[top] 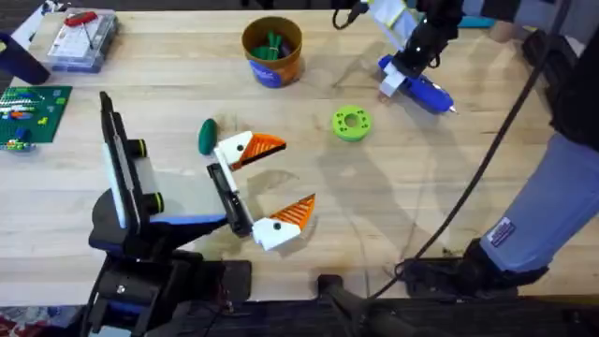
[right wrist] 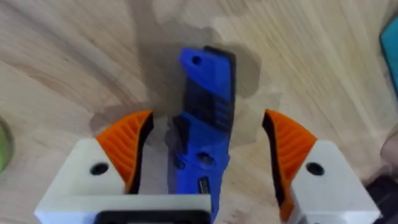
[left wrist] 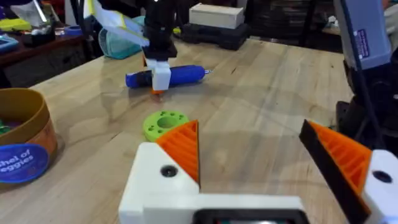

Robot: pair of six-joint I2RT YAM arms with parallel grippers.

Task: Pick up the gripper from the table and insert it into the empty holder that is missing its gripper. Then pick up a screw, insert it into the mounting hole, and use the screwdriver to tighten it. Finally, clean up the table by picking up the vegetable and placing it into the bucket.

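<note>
I see the smooth blue cylindrical screwdriver [top: 423, 91] lying on the pale wood table [top: 393, 215], far right | right gripper [right wrist: 208, 165] spread astride it, ribbed orange pads clear | left gripper [top: 279, 182] spread, empty, beside green oval vegetable [top: 207, 137] | round orange bucket [top: 272, 51] behind

Overhead camera: fixed above the arm bases, looking down and forward across the wooden tabletop [top: 393, 225]; farthest back of the three, taking in both arms.

Left wrist camera: low over the tabletop, near-level, facing between 2 and 3 o'clock of the overhead view; moderately close. Shares with the overhead the green disc [left wrist: 165, 123], the bucket [left wrist: 22, 140], the screwdriver [left wrist: 180, 75] and the right gripper [left wrist: 159, 79].

Right wrist camera: very close, looking almost straight down on the screwdriver [right wrist: 205, 143] between its own jaws; shares that tool with both other views, at 1 o'clock in the overhead
</note>
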